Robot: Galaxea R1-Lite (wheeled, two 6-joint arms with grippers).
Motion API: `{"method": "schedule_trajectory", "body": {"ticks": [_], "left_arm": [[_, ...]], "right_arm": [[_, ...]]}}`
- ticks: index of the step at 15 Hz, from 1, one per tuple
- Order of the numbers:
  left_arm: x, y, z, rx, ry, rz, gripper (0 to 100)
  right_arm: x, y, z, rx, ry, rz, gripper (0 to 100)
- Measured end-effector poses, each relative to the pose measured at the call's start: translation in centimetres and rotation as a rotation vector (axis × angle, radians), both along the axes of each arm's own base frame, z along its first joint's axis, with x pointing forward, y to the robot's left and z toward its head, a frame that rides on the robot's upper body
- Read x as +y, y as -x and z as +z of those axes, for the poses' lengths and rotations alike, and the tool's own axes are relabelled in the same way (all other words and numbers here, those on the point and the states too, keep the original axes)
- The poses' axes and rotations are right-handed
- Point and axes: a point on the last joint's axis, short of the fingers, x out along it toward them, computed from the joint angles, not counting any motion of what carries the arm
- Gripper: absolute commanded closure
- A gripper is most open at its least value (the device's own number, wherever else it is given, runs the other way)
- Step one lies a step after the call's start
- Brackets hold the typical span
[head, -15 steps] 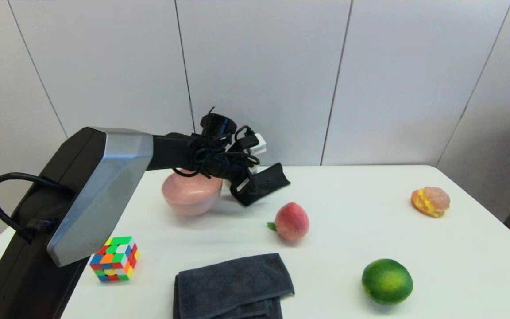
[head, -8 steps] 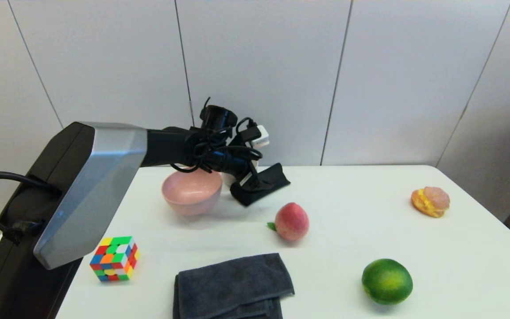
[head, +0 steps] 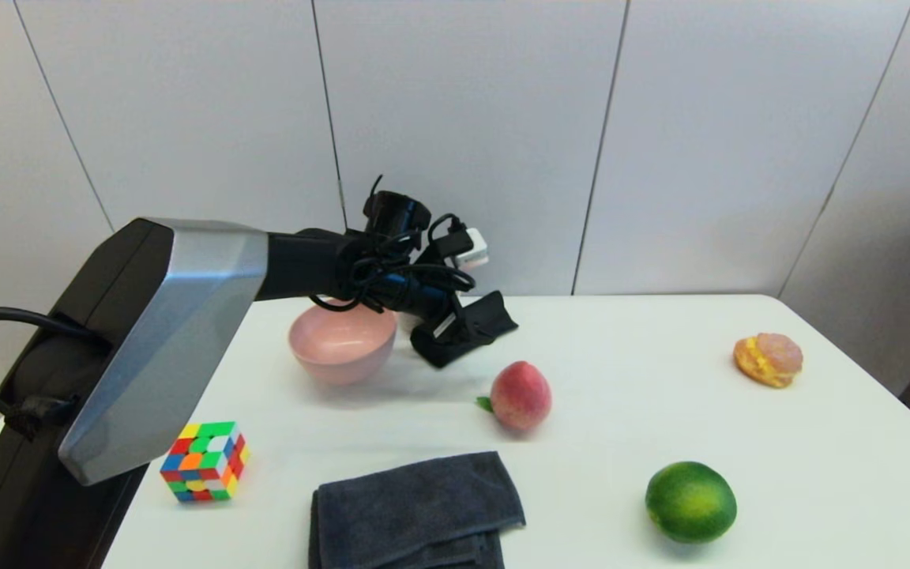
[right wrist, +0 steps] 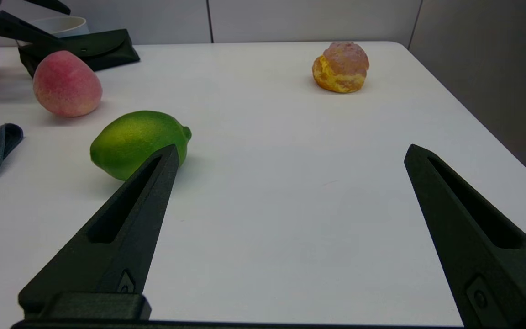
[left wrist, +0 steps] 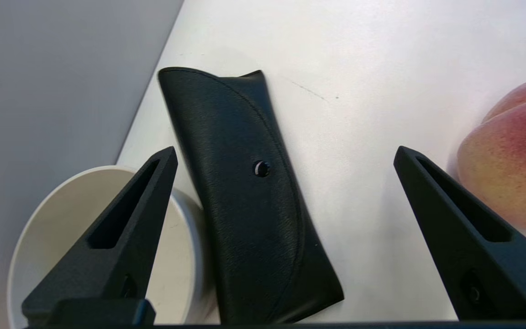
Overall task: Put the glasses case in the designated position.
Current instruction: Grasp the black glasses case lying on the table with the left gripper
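Shifting slightly rightward since earlier, the left gripper (left wrist: 286,192) is hovering released over the ungrasped glasses case (left wrist: 244,196), at the peach's (head: 520,394) eleven o'clock, leaving pickup and placement undone.

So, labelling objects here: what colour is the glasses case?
Black all over, snap button included; the glasses case shows best in the left wrist view.

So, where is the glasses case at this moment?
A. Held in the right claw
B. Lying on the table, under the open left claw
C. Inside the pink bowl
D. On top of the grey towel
B: the glasses case lies flat on the white table beside a white cup, and the left claw is spread wide above it without touching it.
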Motion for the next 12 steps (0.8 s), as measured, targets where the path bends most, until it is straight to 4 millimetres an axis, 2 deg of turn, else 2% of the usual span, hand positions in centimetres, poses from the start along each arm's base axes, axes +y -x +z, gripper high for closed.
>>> {"method": "schedule_trajectory", "body": {"ticks": [7, 12], "left_arm": [[-0.5, 0.4, -2.0, 0.08, -0.048, -0.011, 0], [-0.1, -0.1, -3.1, 0.104, -0.067, 0.01, 0]], "right_arm": [[0.0, 0.0, 0.0, 0.0, 0.0, 0.0, 0], [0.0, 0.0, 0.0, 0.0, 0.0, 0.0, 0]]}}
